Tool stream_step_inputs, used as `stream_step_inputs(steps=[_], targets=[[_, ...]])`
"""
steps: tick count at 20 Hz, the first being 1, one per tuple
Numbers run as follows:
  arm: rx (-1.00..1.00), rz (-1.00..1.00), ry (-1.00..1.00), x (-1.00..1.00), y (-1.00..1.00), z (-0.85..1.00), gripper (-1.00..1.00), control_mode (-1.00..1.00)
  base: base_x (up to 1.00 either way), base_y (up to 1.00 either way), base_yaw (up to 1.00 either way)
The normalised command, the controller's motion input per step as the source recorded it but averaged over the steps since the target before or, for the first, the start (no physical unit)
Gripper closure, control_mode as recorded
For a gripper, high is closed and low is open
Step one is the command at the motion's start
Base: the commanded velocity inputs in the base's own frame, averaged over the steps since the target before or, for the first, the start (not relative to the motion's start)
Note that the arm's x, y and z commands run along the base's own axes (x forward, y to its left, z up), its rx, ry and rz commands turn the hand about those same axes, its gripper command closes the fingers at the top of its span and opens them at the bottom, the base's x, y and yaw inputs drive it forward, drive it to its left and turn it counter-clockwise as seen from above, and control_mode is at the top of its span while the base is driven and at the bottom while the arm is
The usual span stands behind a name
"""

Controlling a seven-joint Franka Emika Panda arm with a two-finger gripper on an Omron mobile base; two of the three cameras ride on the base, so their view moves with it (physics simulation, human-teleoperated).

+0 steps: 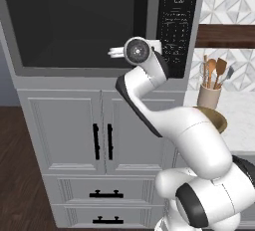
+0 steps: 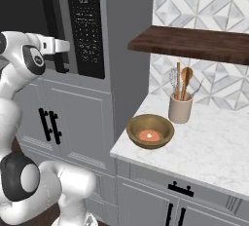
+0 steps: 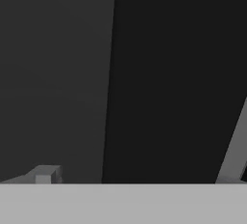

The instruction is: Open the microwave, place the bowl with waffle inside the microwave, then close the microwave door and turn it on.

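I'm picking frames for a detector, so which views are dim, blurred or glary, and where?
Left base view: even lighting, no glare; the microwave door glass is flat dark. Right base view: sharp, the bowl with waffle well lit, soft shadow beneath the wooden shelf. Hand view: very dim and soft, close against dark surfaces, one finger barely distinct.

microwave door (image 1: 74,23) shut | arm's hand at its black handle strip (image 1: 141,6) | utensil cup (image 1: 209,95) right of microwave (image 1: 99,26) | bowl with waffle (image 1: 216,118) below cup, half hidden
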Motion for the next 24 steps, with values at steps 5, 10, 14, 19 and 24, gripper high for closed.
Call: stream_step_inputs(steps=[5,10,14,19,24], targets=[[0.0,0.0,0.0,0.63,0.01,-0.46,-1.0,-1.0,0.0,0.0,0.0],[0.0,0.0,0.0,0.99,0.14,-0.75,1.0,-1.0,0.0,0.0,0.0],[0.0,0.08,-0.03,1.0,0.48,-0.74,1.0,-1.0,0.0,0.0,0.0],[0.0,0.21,0.0,0.81,0.85,-0.64,1.0,-1.0,0.0,0.0,0.0],[-0.01,0.26,0.0,0.23,1.0,-0.45,1.0,-1.0,0.0,0.0,0.0]])
